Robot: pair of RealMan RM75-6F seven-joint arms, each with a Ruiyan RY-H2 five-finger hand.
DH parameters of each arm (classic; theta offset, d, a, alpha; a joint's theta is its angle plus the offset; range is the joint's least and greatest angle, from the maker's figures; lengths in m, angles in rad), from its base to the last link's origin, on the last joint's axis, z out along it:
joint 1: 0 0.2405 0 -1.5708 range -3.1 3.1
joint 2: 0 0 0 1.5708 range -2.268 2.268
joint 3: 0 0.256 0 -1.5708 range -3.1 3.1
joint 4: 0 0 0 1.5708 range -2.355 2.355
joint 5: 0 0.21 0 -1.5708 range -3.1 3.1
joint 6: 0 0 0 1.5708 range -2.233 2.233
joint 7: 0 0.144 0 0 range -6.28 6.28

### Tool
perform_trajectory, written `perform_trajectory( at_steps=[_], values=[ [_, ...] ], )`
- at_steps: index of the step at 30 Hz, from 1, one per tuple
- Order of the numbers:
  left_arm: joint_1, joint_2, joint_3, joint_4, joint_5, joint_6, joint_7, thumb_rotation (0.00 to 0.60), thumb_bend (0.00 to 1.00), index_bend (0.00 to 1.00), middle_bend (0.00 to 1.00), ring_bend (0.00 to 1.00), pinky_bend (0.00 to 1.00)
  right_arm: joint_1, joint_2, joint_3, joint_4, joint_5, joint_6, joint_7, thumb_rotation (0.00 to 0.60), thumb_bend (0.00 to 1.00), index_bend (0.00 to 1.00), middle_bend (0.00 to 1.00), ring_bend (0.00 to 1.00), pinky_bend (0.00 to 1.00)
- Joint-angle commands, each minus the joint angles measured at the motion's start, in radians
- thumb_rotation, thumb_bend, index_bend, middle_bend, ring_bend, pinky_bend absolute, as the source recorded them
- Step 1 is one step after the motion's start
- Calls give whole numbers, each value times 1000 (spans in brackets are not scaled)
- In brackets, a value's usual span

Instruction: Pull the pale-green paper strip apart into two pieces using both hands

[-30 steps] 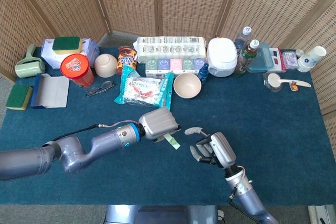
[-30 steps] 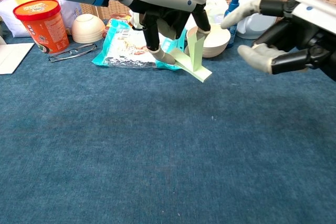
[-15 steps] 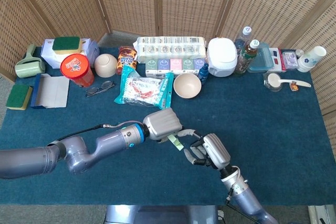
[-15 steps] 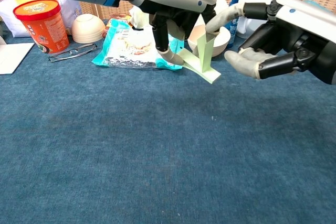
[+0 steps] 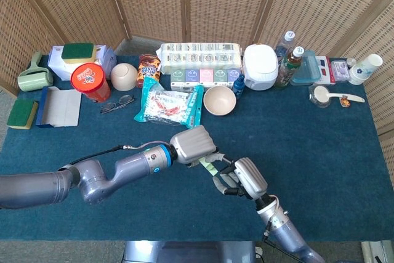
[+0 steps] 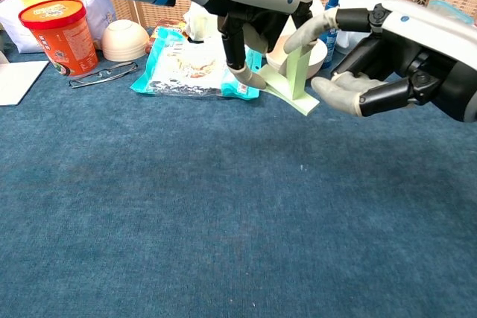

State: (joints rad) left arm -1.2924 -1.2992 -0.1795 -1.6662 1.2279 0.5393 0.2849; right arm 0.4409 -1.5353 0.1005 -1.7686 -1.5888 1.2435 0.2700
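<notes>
The pale-green paper strip (image 6: 293,80) hangs folded above the tabletop (image 6: 223,214), toward its front edge, pinched in the left robot hand (image 6: 250,5). The right robot hand (image 6: 387,53) is just beside it, fingers spread, one fingertip (image 6: 292,39) touching the strip.

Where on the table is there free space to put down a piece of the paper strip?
Bare blue cloth lies right of the right robot hand, below the spoon. More lies in front of the left arm. The back row, from the red tub to the paper cups, is crowded.
</notes>
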Motion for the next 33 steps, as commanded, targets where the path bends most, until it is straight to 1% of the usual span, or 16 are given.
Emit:
perform_trajectory(
  at_steps=[1, 17, 33],
  values=[
    [-2, -1, 2, 2, -3, 1, 2, 600, 382, 681, 1000, 1000, 1000, -1, 0, -2, 1, 1, 2, 0, 600, 465, 336, 1000, 1000, 1000],
    [-10, 5, 12, -3, -19, 12, 7, 600, 382, 681, 1000, 1000, 1000, 0, 0, -8, 2, 6, 11, -15, 600, 465, 387, 1000, 1000, 1000],
    [-17, 10, 17, -17, -15, 18, -4, 600, 381, 681, 1000, 1000, 1000, 7, -17, 1, 5, 15, 18, -44, 600, 464, 455, 1000, 1000, 1000]
  ],
)
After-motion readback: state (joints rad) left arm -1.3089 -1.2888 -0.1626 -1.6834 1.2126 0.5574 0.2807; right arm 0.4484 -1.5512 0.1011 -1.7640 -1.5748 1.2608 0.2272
